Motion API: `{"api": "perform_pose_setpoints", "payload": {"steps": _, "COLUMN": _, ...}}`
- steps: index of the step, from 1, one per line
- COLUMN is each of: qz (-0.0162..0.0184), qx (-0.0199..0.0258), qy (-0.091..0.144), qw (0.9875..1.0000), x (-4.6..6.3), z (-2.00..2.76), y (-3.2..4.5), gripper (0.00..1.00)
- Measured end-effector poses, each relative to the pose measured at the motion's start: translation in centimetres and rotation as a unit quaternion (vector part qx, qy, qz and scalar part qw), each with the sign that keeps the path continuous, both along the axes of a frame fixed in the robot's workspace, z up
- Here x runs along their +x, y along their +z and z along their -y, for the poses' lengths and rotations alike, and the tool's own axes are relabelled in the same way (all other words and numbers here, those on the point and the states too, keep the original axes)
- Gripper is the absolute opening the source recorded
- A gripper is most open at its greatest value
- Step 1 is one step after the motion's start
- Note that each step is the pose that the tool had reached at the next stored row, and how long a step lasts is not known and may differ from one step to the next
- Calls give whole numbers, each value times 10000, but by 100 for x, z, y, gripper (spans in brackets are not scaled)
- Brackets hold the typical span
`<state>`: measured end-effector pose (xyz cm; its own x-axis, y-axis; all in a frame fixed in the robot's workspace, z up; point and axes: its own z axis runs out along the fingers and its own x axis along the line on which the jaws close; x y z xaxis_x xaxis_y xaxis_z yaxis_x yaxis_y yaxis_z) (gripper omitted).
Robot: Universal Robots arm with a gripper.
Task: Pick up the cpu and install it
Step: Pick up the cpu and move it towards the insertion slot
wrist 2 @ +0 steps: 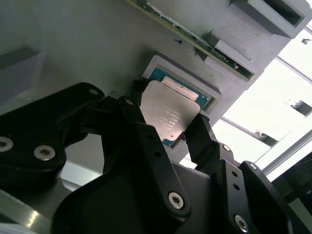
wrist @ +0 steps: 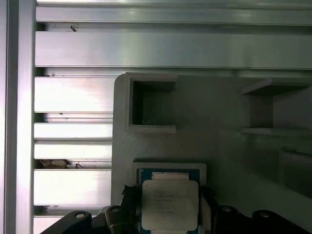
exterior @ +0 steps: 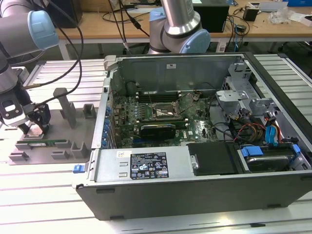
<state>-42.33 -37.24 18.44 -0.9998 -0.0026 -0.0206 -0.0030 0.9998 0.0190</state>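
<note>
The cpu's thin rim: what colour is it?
Blue, edging the silvery top of the cpu; clearest in the second wrist view.

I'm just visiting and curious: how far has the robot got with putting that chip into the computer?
Early days. Done: the gripper is at the grey holder beside the computer. In hand: its fingers press two sides of the chip at its recess; whether it is lifted, I cannot tell. Left: the chip is not yet in the socket on the computer's board.
</note>
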Motion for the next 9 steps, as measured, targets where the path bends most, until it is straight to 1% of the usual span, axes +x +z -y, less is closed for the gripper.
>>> {"api": "perform_pose_setpoints", "payload": {"steps": 9, "qz": 0, "qx": 0, "qy": 0, "qw": 10000, "x": 0, "z": -2, "y": 8, "gripper": 62}}
